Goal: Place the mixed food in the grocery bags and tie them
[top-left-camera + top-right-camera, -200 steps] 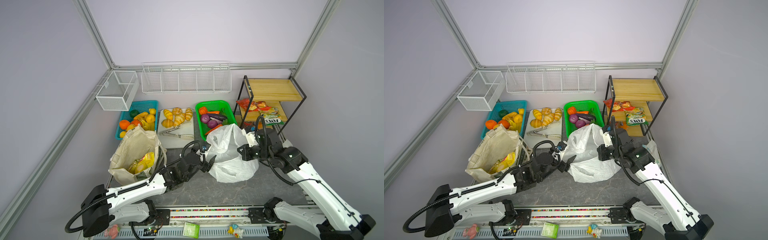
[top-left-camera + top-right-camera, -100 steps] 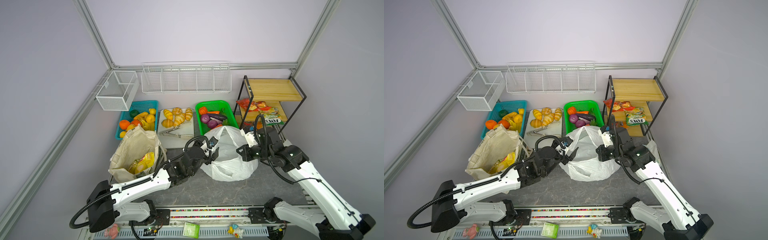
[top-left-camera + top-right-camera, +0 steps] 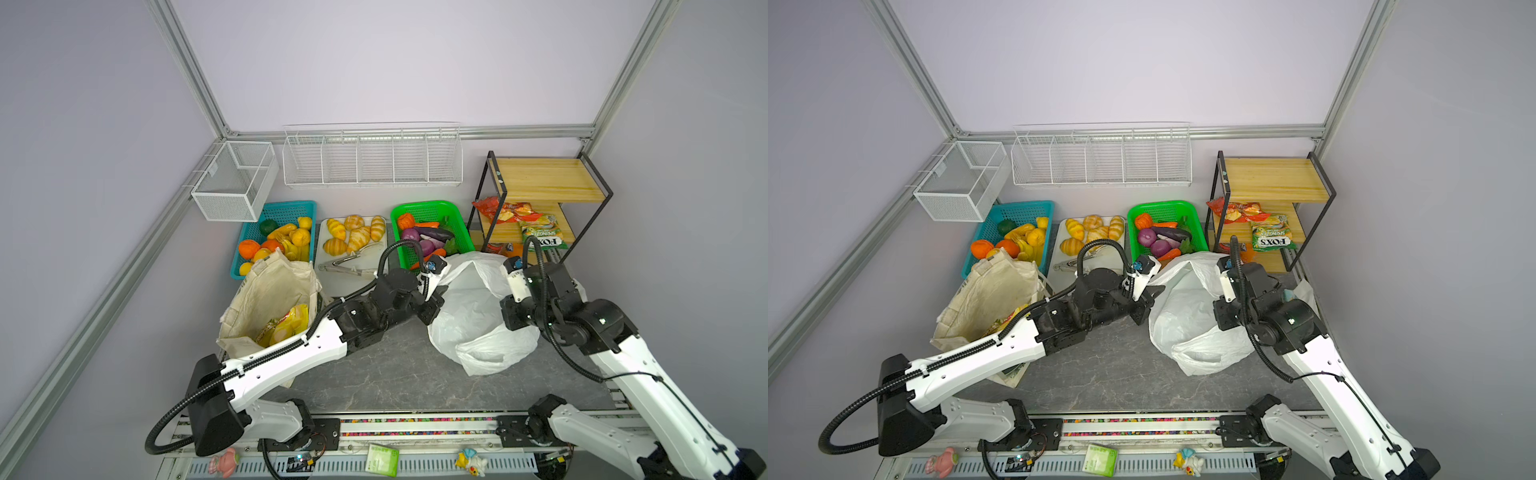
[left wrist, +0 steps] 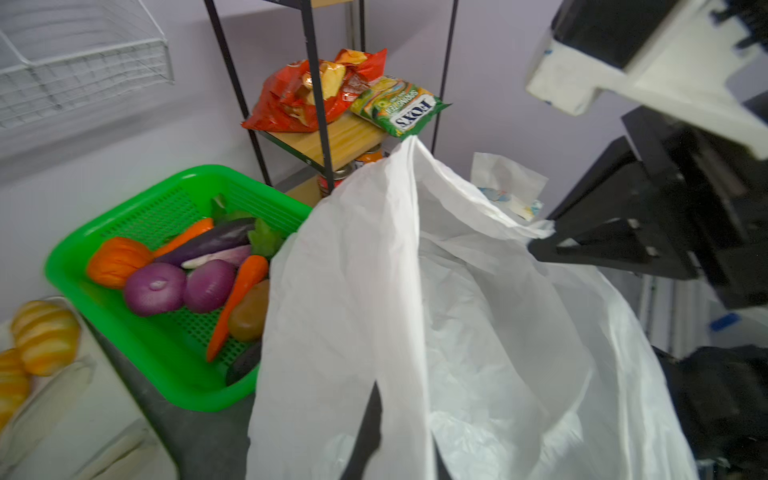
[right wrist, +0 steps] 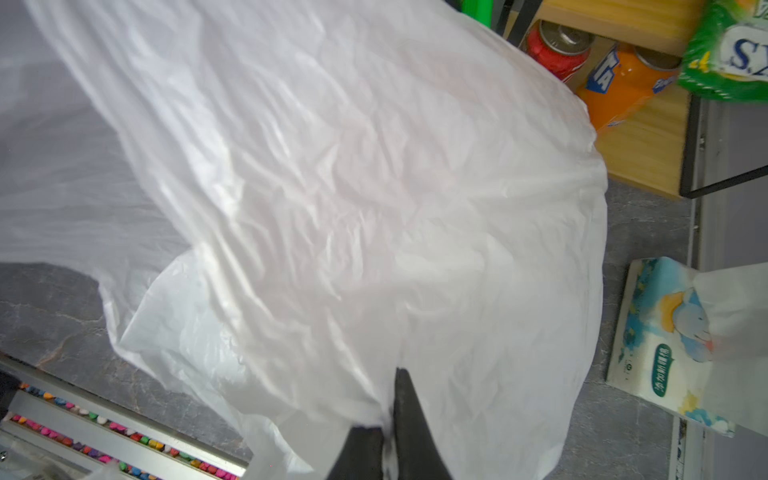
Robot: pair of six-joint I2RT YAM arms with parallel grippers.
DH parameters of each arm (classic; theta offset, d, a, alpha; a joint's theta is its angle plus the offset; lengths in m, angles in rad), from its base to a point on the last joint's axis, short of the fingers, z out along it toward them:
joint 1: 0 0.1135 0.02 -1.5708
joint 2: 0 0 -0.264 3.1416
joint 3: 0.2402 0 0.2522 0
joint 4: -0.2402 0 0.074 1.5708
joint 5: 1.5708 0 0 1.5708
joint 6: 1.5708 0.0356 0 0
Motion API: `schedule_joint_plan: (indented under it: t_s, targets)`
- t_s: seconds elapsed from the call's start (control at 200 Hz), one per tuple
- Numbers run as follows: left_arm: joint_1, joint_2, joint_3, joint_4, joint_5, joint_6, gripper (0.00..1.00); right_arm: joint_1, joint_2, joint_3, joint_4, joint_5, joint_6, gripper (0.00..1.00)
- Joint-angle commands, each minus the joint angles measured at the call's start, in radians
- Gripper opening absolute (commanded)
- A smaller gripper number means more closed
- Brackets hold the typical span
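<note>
1. The right wrist view shows the red drink can (image 5: 557, 50) and the orange drink can (image 5: 619, 83) on the lowest board of the black-framed wooden shelf (image 3: 544, 178). It also shows the small white packet with pale blue print (image 5: 665, 340). Both cans lie beyond the bag from the right gripper (image 5: 395, 415).
2. Only the left wrist view shows the green plastic basket (image 4: 178, 216) up close. It holds purple toy onions (image 4: 156, 289), an orange toy carrot (image 4: 241, 299) and a brown toy potato (image 4: 249, 316), ahead of the left gripper (image 3: 433, 306) and just beside the bag.
3. Only the top views show the cream canvas tote (image 3: 270, 291). It stands open well behind the left gripper, alongside that arm, with yellow snack packets (image 3: 286, 328) inside.
4. The thin crinkly white plastic bag (image 3: 478, 320) sits between the two grippers. Its far edge overlaps the basket's near rim and comes close to the shelf's foot.
5. Bare grey marbled tabletop (image 3: 395, 374) lies open behind and below both grippers, toward the front rail.
6. The left gripper's jaws are closed, with the bag's film pinched at the edge nearest it.
7. The right gripper's dark fingers (image 5: 411, 419) stand almost together, and a fold of the same bag's opposite edge is caught between them.
</note>
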Motion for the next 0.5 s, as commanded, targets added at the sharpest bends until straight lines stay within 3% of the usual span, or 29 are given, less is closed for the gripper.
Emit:
schedule_joint_plan:
  t_s: [0.0,0.12,0.37,0.495]
  targets:
    - [0.027,-0.039,0.006,-0.023,0.242,-0.197,0.00,0.002,0.003,0.019,0.030,0.060,-0.050,0.13]
    - [0.054,-0.032,-0.001,0.034,0.307,-0.292,0.00,0.025,-0.004,-0.015,0.104,0.026,-0.082,0.23]
    - [0.072,0.020,0.051,0.058,0.429,-0.376,0.00,0.092,-0.082,-0.125,0.268,0.009,-0.150,0.55]
    - [0.086,0.040,0.077,0.051,0.479,-0.403,0.00,0.116,-0.076,-0.149,0.324,0.068,-0.177,0.66]
